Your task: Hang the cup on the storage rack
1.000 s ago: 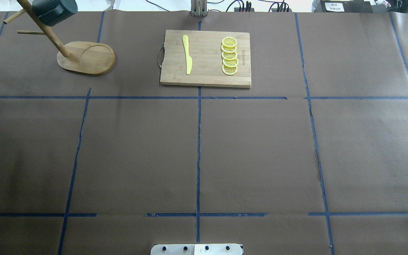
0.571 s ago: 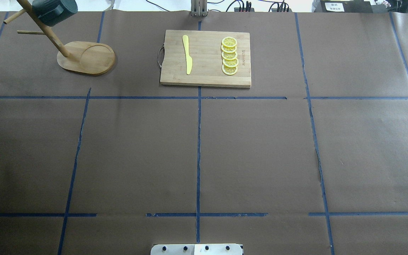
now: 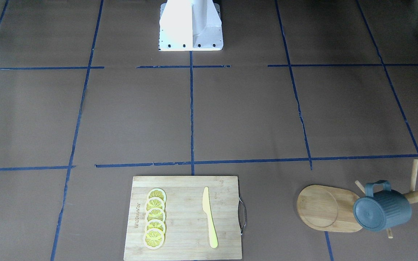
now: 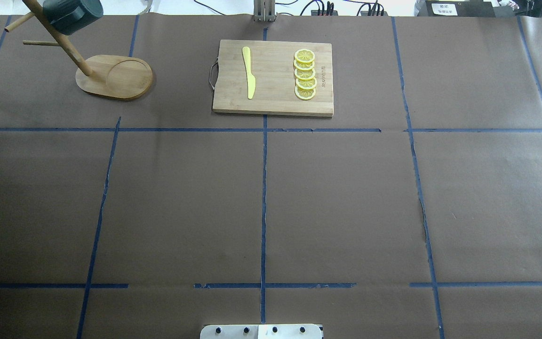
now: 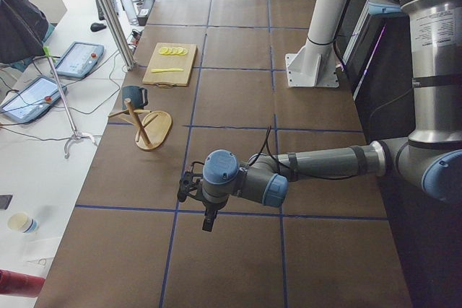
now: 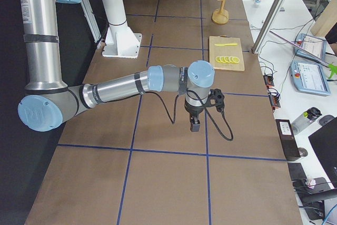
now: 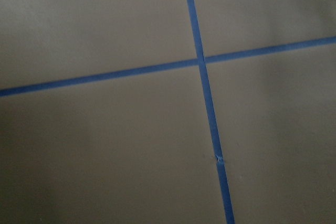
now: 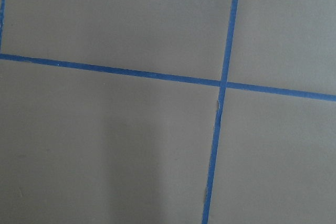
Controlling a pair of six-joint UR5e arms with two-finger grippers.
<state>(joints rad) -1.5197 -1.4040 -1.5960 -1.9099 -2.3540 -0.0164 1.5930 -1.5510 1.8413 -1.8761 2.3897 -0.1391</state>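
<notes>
Exterior front-facing: cup [image 3: 382, 210] hanging on storage rack [image 3: 325, 206], tilted, bottom toward camera, beside rack's oval base. Cutting board [image 3: 187, 188] with lemon slices [image 3: 155, 218] and yellow knife [image 3: 209, 217], well apart from rack. Left gripper [image 5: 207, 221] and right gripper [image 6: 195, 125] far from rack, over surface [image 5: 238, 265]; both open.

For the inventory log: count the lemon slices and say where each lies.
5. The lemon slices lie in one overlapping row on the cutting board, on the side away from its handle, apart from the knife. Another could hide beneath them.
</notes>
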